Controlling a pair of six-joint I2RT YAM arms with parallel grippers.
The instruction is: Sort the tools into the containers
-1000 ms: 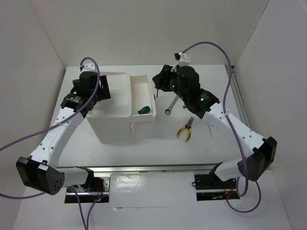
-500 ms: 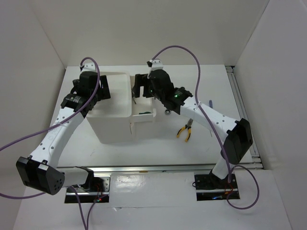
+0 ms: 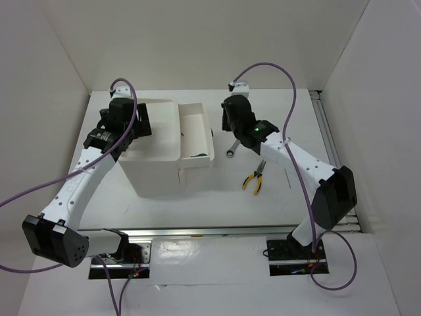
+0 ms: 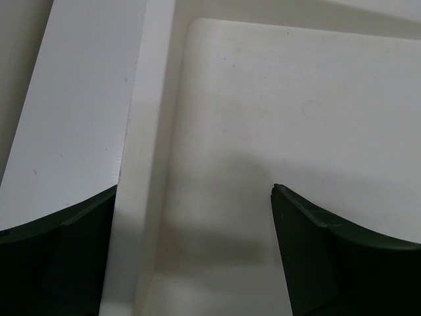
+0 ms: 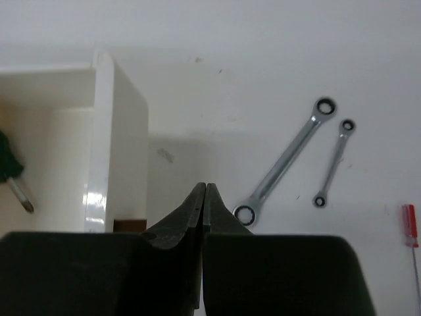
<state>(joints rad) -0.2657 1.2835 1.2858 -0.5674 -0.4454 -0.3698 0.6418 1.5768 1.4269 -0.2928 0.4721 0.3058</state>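
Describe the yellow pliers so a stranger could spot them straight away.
Start at the big white plastic box left of the table's middle. Just right of it lie the yellow-handled pliers, closer to the near edge than the silver wrench. Only they have yellow handles.

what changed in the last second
The right gripper swung left over the open drawer, then came back right near the ratchet wrench, and is now shut and empty. The left gripper, open over the box's top tray, the pliers and the wrench stayed put.
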